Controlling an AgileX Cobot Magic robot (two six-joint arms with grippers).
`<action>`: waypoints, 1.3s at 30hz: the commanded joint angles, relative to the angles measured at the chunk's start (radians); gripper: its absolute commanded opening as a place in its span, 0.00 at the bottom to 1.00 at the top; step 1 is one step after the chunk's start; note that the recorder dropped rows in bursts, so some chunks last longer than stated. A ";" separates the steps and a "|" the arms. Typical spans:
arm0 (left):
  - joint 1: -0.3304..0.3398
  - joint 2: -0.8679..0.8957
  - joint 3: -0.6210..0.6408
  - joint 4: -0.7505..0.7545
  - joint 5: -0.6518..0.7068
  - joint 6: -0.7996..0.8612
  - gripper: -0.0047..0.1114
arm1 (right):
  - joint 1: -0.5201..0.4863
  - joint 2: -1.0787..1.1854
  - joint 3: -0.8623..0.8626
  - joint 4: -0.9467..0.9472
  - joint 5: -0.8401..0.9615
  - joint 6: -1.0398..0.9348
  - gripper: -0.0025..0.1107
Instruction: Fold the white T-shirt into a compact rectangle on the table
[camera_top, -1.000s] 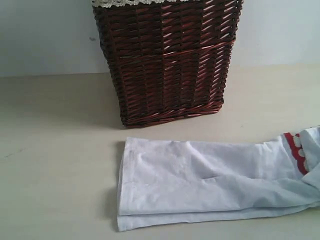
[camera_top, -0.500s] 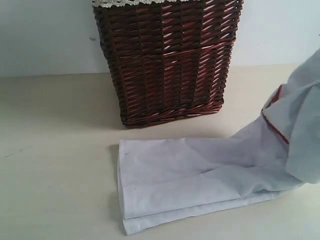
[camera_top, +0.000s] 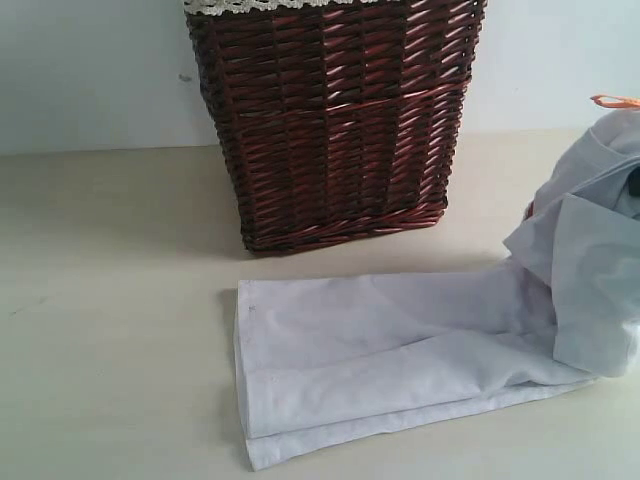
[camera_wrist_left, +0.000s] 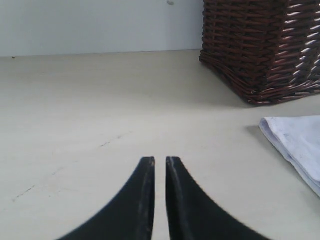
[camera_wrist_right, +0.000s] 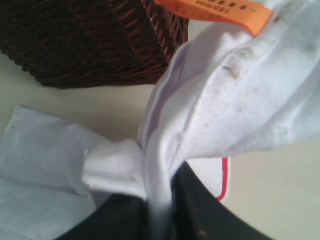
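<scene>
Shows shirt (camera_top: 380, 350) laid as folded strip on surface (camera_top: 110, 330), at 6 o'clock from basket (camera_top: 330, 130). Holds its 3 o'clock end raised w/ right jaws clamped on cloth. Has left jaws closed, empty.

The exterior view faces the basket (camera_top: 335, 120) low across the table (camera_top: 100, 300); both wrist views, closer, share that basket.

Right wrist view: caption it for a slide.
Right gripper shut on the lifted T-shirt, orange tag showing, basket nearby.

Plain lab-like tabletop setup: beige table (camera_top: 100, 300), blank white wall (camera_top: 90, 70), wicker basket (camera_top: 340, 130).
</scene>
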 joint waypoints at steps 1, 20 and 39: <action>-0.002 -0.007 0.000 -0.001 -0.005 0.001 0.13 | 0.002 0.001 -0.004 0.021 0.001 0.001 0.02; -0.002 -0.007 0.000 -0.001 -0.005 0.001 0.13 | -0.325 0.114 -0.072 -0.087 -0.256 -0.056 0.02; -0.002 -0.007 0.000 -0.001 -0.005 0.001 0.13 | -0.011 0.080 -0.100 -0.160 -0.151 0.227 0.02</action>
